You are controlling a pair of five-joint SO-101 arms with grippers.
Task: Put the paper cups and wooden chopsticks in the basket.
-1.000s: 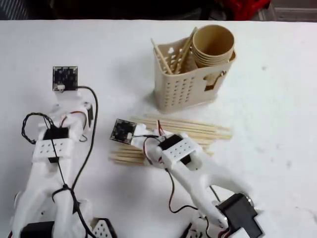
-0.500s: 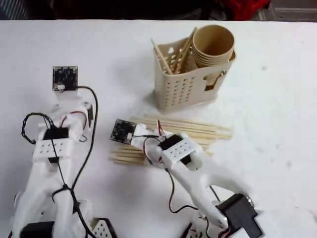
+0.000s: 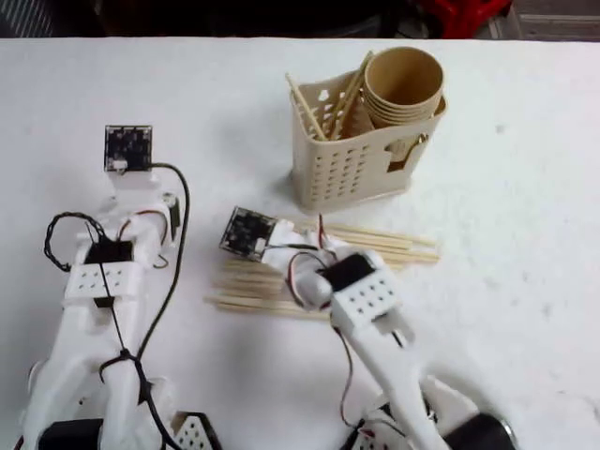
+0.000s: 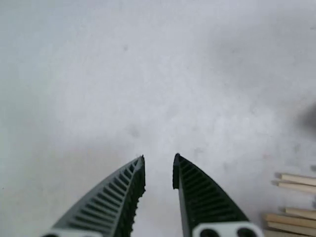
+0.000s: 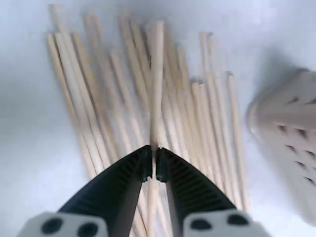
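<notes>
A cream perforated basket (image 3: 349,167) stands on the white table and holds a stack of paper cups (image 3: 403,86) and a few wooden chopsticks (image 3: 326,105). More chopsticks lie in a loose pile (image 3: 267,292) in front of it. My right gripper (image 5: 153,167) hangs over that pile (image 5: 118,98), shut on a single chopstick (image 5: 157,74) that points away from the wrist, raised slightly above the others. The basket's corner (image 5: 289,131) shows beside the pile. My left gripper (image 4: 159,172) hovers over bare table left of the pile, slightly open with nothing between its fingers.
Loose chopstick ends (image 4: 292,203) reach the edge of the left wrist view. The left arm (image 3: 103,281) stands at the table's left side, the right arm (image 3: 361,295) in the middle front. Bare white table lies to the right of the basket.
The right arm has swung and risen, its wrist shifting toward the basket with the chopstick pinched. The left arm has barely moved.
</notes>
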